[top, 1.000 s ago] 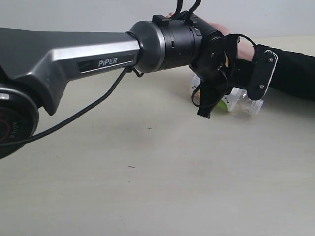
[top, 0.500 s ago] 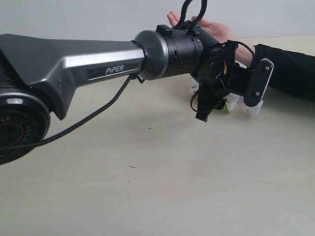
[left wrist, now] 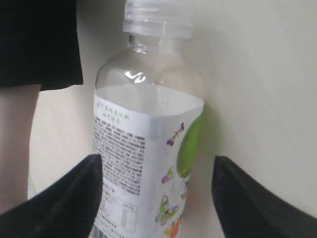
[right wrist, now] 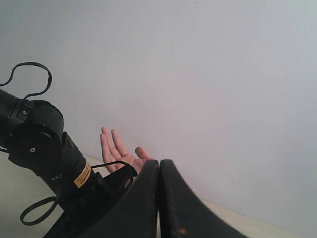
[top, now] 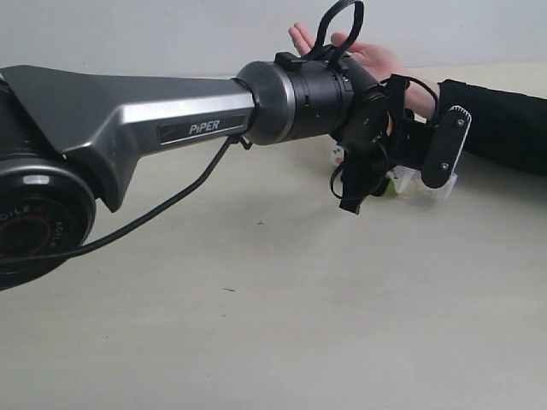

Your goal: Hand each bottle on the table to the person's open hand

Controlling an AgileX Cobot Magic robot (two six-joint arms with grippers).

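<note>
A clear bottle with a white cap and a white and green label lies on the table, just below the person's black sleeve. My left gripper reaches across to it and stands open around it. In the left wrist view the bottle lies between the two black fingers, with a clear gap to the far one. The person's open hand is held palm up behind the left wrist. My right gripper is shut on nothing, and the open hand shows beyond it.
The left arm's long grey link spans the left half of the exterior view, with a loose black cable hanging under it. A pale wall stands behind the table. The person's forearm lies along the far right edge.
The left gripper's jaws have spread apart around the bottle, which stays lying on the table. The left arm has lowered slightly. The right gripper has not moved.
</note>
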